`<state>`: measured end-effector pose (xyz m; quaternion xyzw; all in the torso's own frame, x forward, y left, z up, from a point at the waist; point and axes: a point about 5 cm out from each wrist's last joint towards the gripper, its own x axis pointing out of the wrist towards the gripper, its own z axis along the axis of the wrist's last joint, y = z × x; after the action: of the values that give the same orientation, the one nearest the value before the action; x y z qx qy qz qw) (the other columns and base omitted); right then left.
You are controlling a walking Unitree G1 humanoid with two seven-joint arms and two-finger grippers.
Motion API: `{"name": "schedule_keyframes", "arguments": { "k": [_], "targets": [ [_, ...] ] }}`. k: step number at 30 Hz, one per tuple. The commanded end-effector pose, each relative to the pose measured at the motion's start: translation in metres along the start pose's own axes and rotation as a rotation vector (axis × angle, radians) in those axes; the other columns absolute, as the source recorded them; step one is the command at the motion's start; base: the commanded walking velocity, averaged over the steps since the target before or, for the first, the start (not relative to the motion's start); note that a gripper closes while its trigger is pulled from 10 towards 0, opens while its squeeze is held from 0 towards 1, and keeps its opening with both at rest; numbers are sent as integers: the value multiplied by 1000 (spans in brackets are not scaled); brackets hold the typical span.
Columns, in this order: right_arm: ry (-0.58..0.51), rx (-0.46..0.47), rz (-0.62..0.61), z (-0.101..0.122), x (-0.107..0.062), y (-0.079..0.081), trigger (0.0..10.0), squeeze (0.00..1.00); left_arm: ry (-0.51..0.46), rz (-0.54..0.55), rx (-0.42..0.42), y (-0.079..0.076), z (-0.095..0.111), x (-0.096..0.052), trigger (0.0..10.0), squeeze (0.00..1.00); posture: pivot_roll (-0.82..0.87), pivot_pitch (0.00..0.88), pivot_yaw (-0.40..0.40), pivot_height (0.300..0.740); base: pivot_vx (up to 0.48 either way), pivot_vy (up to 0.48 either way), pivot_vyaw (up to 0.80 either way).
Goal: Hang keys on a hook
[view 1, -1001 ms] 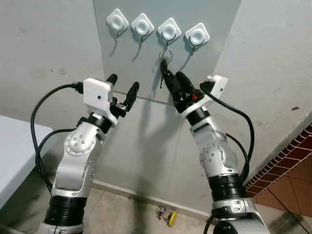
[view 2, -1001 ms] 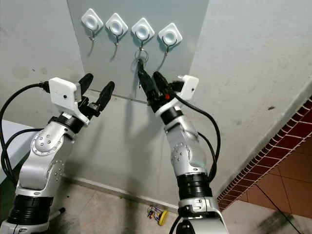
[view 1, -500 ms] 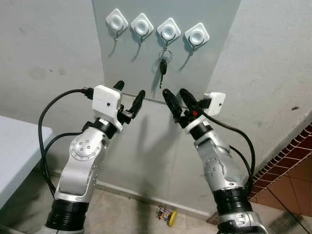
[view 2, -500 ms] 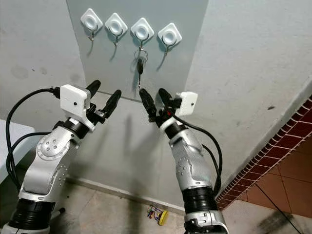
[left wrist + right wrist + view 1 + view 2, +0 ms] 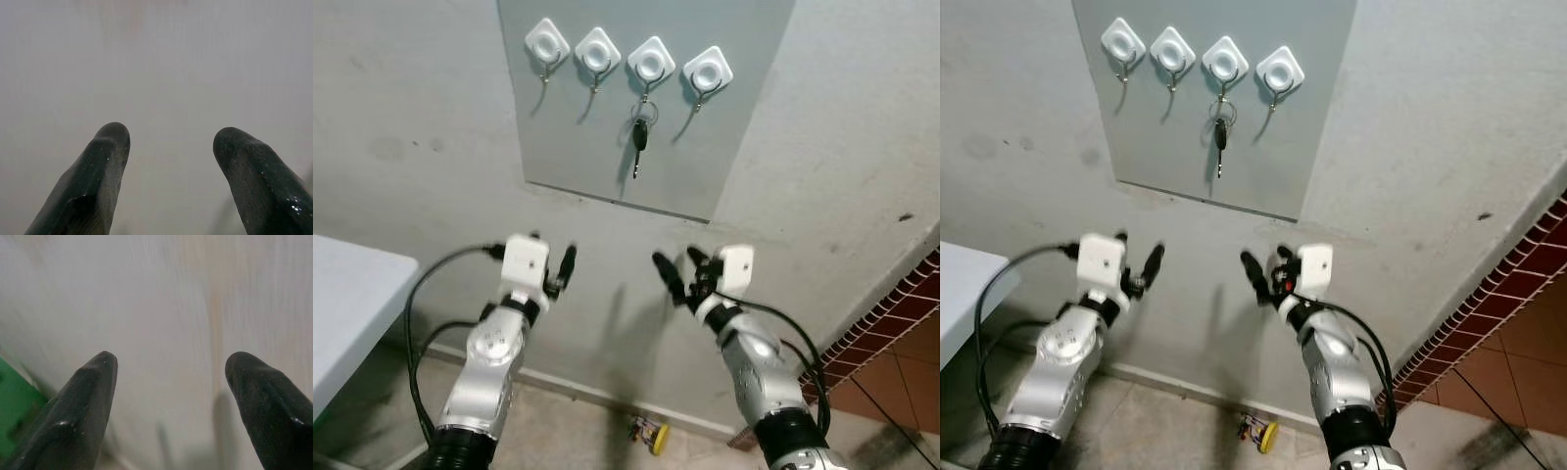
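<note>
Now the keys (image 5: 639, 132) hang from the third hook (image 5: 650, 61); left gripper (image 5: 554, 264) and right gripper (image 5: 677, 272) spread apart, well below.

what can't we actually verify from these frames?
- Keys: too small in the eye views to count keys or see how the ring sits on the third hook.
- Small yellow object on the floor: too small to identify.
- White table: cut off by the left edge.
- Right wrist view: motion-blurred wall; the green patch past the right end effector is unidentifiable.

Keys (image 5: 639, 132) on third hook (image 5: 648, 90)
</note>
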<state>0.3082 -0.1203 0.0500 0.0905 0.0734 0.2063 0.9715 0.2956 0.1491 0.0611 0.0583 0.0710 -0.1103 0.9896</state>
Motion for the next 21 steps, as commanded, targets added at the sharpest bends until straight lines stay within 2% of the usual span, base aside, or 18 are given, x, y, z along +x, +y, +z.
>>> {"name": "schedule_keyframes", "arguments": {
  "k": [1,4,5,8,10,14,15,16,17,18,19,21],
  "targets": [
    [49,-34,-42,-12,-6,-6,10000,0,63,-29,-23,-6,-19,-4,10000,0,-114,0,-42,724,0,0,0],
    [149,-86,-49,-31,-14,-8,10000,0,154,-61,-33,-14,-45,-11,10000,0,-115,0,-39,724,0,0,0],
    [217,-108,-59,-45,-21,-10,10000,0,216,-71,-51,-18,-62,-17,10000,0,-117,0,-39,724,0,0,0],
    [246,-114,-66,-51,-23,-11,10000,0,232,-70,-43,-20,-68,-19,10000,0,-117,0,-39,724,0,0,0],
    [360,-129,-101,-74,-40,-15,10000,0,373,-62,-46,-26,-99,-35,10000,0,-116,0,-38,724,0,0,0],
    [372,-137,-107,-76,-42,-16,10000,0,387,-63,-47,-27,-103,-36,10000,0,-116,0,-38,724,0,0,0],
    [452,-111,-153,-91,-56,-20,10000,0,509,-16,-89,-25,-124,-55,10000,0,-121,0,-35,724,0,0,0],
    [518,-83,-196,-104,-70,-24,10000,467,614,22,-122,-26,-141,-72,10000,0,-121,0,-35,724,0,0,0],
    [573,-63,-235,-113,-82,-27,10000,1000,696,48,-151,-27,-154,-86,10000,0,-121,0,-35,724,0,0,0],
    [604,-55,-258,-118,-89,-29,10000,1000,741,61,-167,-28,-161,-94,10000,0,-121,0,-35,724,0,0,0],
    [604,-55,-258,-118,-89,-29,10000,1000,741,61,-167,-28,-161,-94,10000,0,-121,0,-35,724,0,0,0],
    [703,-112,-268,-132,-109,-32,10000,1000,758,37,-169,-32,-165,-101,10000,0,-128,0,-32,724,0,0,0]
  ]
}}
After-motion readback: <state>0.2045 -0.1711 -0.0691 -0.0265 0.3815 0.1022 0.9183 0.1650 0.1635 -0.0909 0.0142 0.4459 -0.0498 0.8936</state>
